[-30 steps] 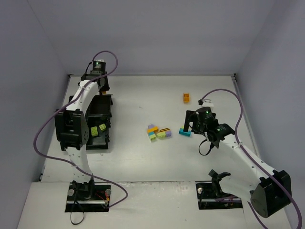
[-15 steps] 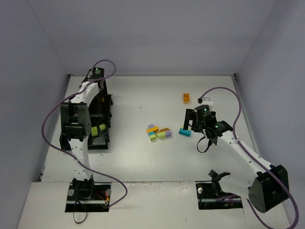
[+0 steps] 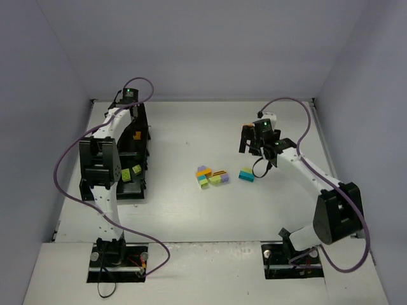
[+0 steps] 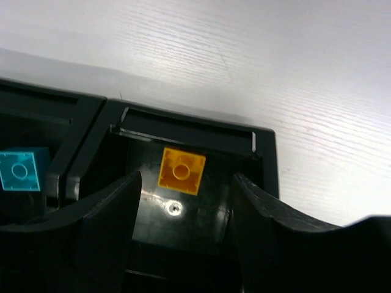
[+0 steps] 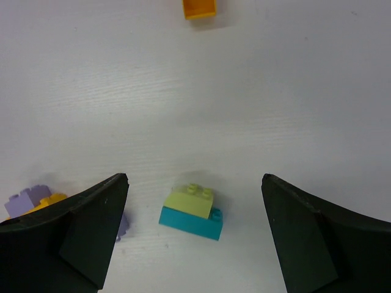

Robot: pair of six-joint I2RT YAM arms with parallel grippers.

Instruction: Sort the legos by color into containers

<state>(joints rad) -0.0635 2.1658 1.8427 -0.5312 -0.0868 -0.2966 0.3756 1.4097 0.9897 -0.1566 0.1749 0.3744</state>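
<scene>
Legos [image 3: 212, 176] lay clustered on the tabletop [image 3: 178, 216]. The left end effector [image 4: 183, 192] gaped wide above an orange brick [image 4: 181, 171] in the tray [image 4: 269, 162]. The right end effector [image 5: 194, 180] gaped wide above a lime-teal stack [image 5: 192, 213].

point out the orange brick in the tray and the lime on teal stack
orange brick in the tray [image 4: 181, 173]: left wrist view, on its centre stud
lime on teal stack [image 5: 190, 206]: right wrist view, on the lime upper brick
</scene>
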